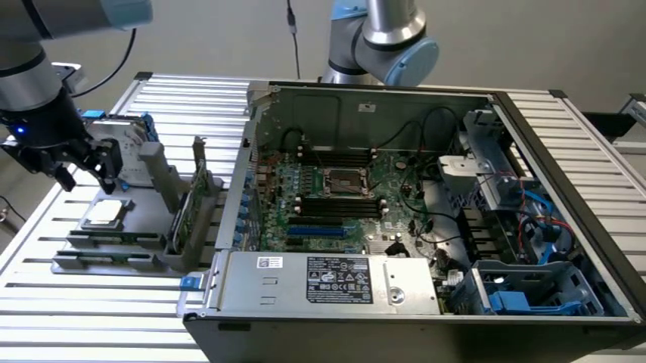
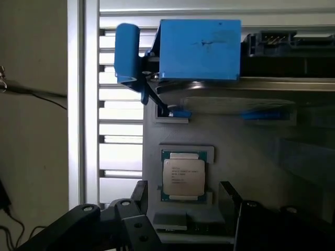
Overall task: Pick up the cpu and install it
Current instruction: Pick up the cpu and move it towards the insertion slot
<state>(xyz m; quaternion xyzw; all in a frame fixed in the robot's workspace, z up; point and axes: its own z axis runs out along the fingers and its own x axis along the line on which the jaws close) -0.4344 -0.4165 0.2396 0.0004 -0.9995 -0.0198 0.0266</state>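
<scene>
Silver-topped and square, the cpu (image 1: 108, 214) lies flat in a recess of a grey holder (image 1: 111, 261) outside the open computer case (image 1: 333, 102), beyond the case's side wall toward the exterior view's left, with nothing gripping it. The black gripper (image 1: 86, 180) also hangs outside the case, just above the cpu and apart from it, with its jaws spread wide and nothing between them. Inside the case, the dark metal-framed socket (image 1: 343, 181) sits near the middle of the green motherboard (image 1: 399, 185), well apart from the cpu.
</scene>
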